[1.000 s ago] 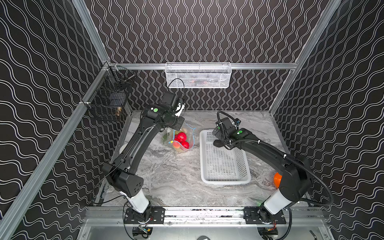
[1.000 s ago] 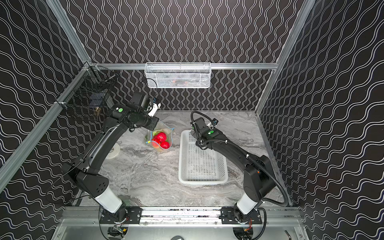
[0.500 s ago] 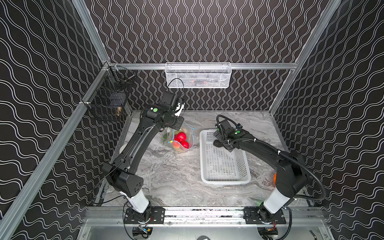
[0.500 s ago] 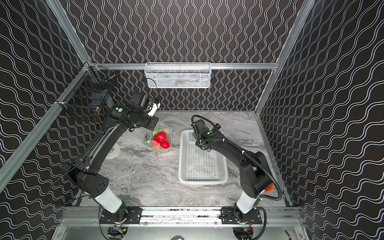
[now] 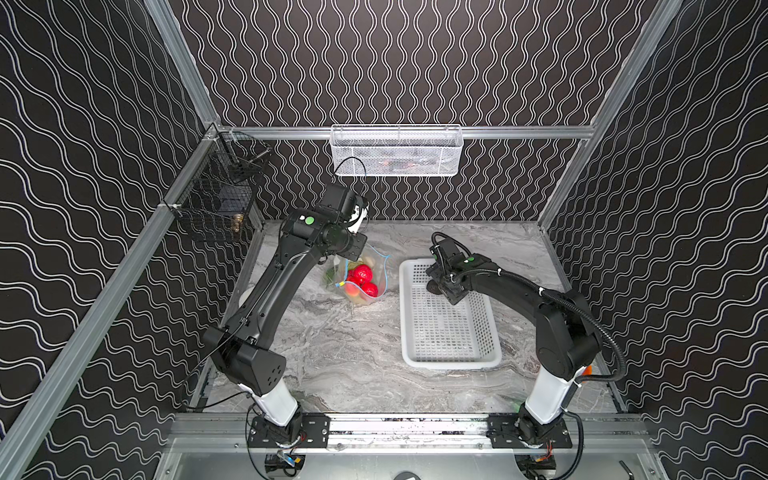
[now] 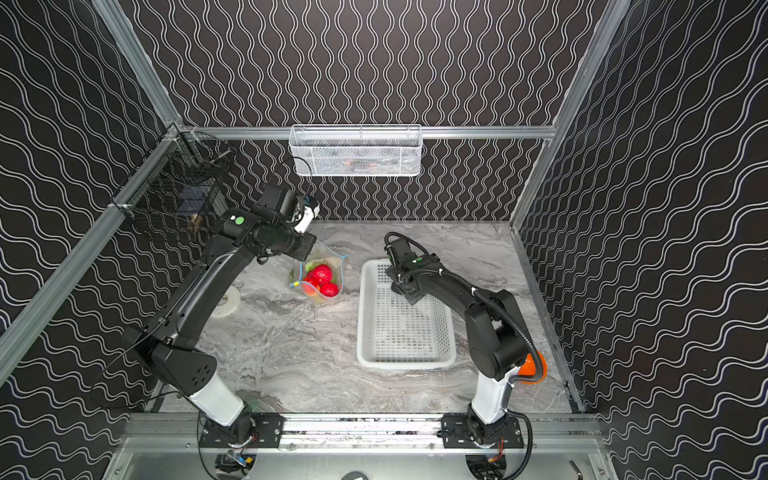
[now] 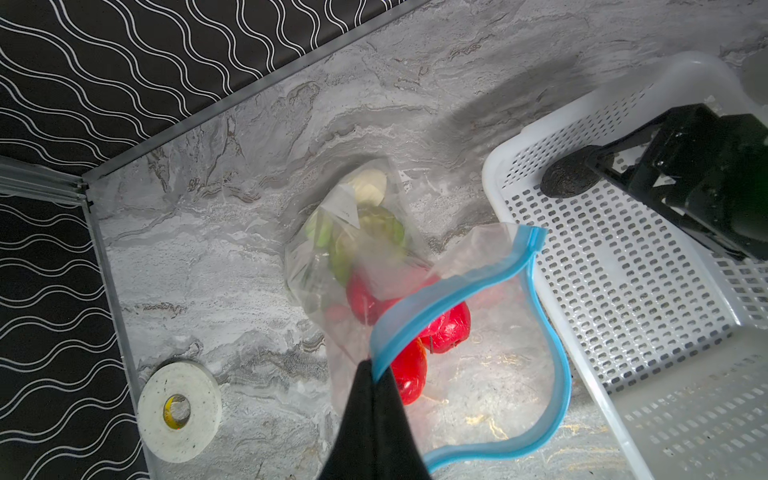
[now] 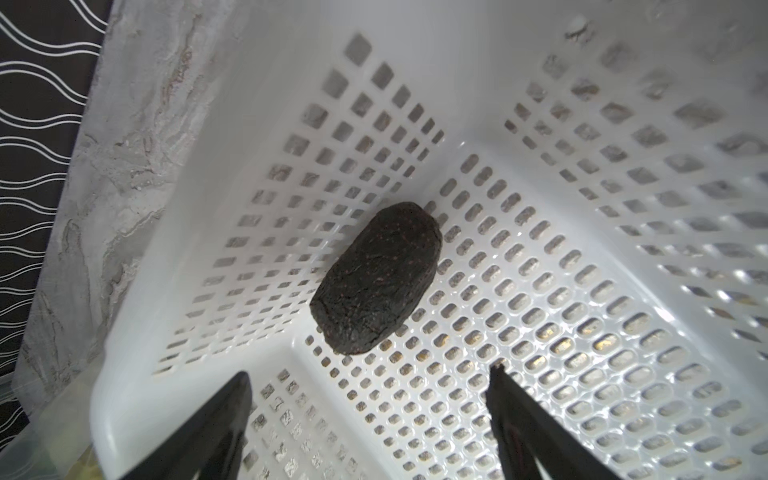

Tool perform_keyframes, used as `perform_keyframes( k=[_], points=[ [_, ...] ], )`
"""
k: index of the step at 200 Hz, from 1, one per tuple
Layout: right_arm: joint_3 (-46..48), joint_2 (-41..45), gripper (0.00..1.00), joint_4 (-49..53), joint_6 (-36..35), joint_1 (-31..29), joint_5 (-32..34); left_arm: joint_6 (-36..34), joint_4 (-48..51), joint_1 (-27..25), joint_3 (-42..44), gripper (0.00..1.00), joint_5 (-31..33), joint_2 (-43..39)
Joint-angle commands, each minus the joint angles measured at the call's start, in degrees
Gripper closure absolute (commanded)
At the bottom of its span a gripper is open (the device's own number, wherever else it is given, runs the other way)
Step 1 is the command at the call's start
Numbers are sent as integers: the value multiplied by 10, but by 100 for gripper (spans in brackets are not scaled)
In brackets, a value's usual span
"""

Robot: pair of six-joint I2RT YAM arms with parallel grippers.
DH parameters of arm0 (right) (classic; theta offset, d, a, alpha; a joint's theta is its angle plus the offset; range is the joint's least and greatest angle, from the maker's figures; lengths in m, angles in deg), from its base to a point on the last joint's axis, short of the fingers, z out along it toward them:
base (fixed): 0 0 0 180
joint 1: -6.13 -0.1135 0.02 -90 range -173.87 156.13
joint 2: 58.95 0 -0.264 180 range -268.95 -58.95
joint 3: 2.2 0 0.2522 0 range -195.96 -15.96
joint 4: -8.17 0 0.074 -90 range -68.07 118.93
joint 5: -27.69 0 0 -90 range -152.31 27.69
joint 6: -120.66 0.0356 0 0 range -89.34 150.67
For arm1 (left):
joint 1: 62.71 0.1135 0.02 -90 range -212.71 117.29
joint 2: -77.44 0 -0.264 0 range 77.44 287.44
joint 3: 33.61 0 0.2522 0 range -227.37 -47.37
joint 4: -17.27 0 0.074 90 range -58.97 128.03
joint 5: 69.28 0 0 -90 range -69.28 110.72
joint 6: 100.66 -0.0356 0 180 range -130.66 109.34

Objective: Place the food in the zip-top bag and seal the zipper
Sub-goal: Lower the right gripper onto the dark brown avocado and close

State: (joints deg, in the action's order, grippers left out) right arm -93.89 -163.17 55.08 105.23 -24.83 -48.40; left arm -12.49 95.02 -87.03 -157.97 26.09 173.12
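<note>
The clear zip-top bag (image 7: 490, 374) stands on the marble table, mouth gaping. Its light-blue zipper (image 7: 457, 286) curves round the opening, with the yellow slider tab (image 5: 340, 285) at one end. My left gripper (image 7: 376, 372) is shut on the zipper edge and holds it up. Inside lie red fruits (image 7: 446, 328), green pieces (image 7: 374, 224) and white slices (image 7: 368, 187). One dark, oval piece of food (image 8: 376, 278) lies in the far left corner of the white perforated basket (image 5: 449, 357). My right gripper (image 8: 370, 374) hovers just above it, open, with nothing between its fingers.
A roll of white tape (image 7: 178, 411) lies on the table left of the bag. A white mesh tray (image 5: 395, 151) hangs on the back rail, and a black wire cage (image 5: 216, 199) hangs on the left rail. The basket (image 6: 401, 363) sits right of the bag.
My right arm has lowered its gripper towards the basket's far left corner, over the dark piece. The left gripper and the bag have not moved.
</note>
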Motion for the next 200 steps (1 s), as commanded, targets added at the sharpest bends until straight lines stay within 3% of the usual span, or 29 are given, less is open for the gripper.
perform_keyframes(
  k=[1,200],
  points=[
    [6,-4,13,13,34,2,0,0,-9,1,0,100,-3,-3],
    [-30,-94,22,-8,46,28,-20,0,-8,3,-2,100,-1,0]
  ],
)
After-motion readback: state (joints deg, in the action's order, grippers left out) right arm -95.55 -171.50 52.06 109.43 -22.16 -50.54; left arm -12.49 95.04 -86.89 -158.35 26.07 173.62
